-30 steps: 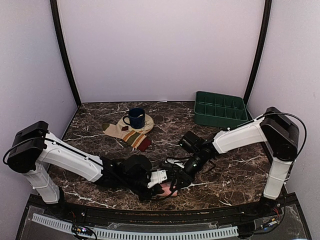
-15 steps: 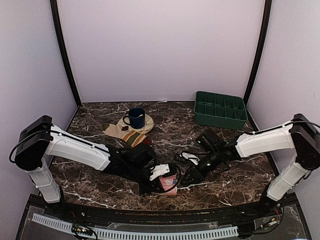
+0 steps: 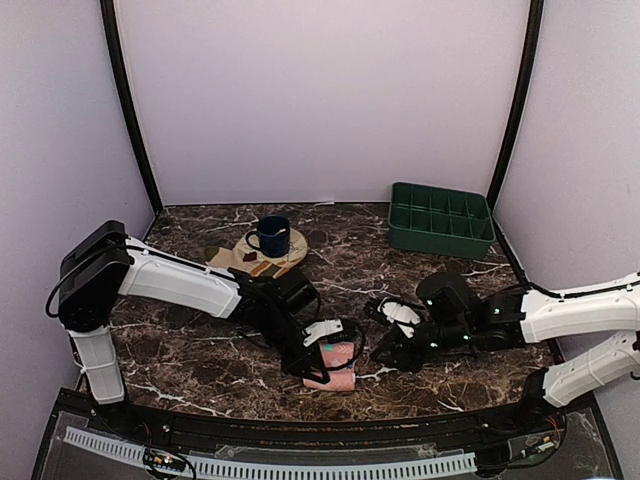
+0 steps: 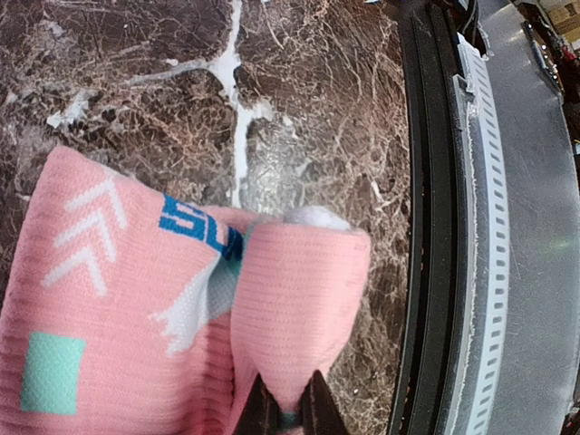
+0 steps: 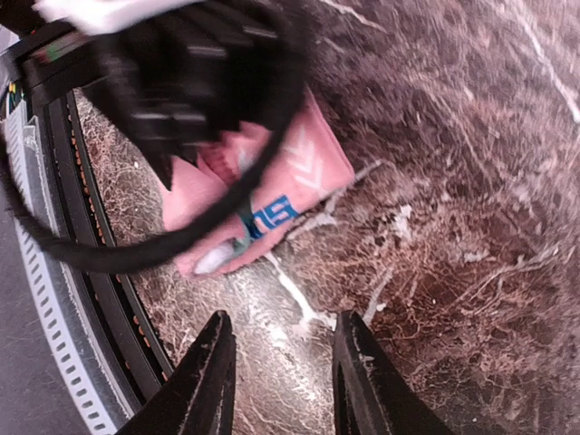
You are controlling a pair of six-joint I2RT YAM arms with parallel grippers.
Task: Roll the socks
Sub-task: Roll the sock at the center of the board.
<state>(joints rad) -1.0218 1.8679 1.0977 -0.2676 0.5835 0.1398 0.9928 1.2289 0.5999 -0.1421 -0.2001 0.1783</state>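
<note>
Pink sock (image 4: 136,308) lies at the table's (image 3: 190,350) front edge, its folded end pinched in your left gripper (image 4: 288,408). Your right gripper (image 5: 283,326) hangs half open, empty, just beside. Striped sock (image 3: 263,268) lies back by the mug (image 3: 270,236).

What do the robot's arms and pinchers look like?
The left arm and right arm are smooth white tubes with chunky black joints. The left gripper and right gripper are dark, each with two thin pointed fingers. A black cable loops near the left wrist.
</note>
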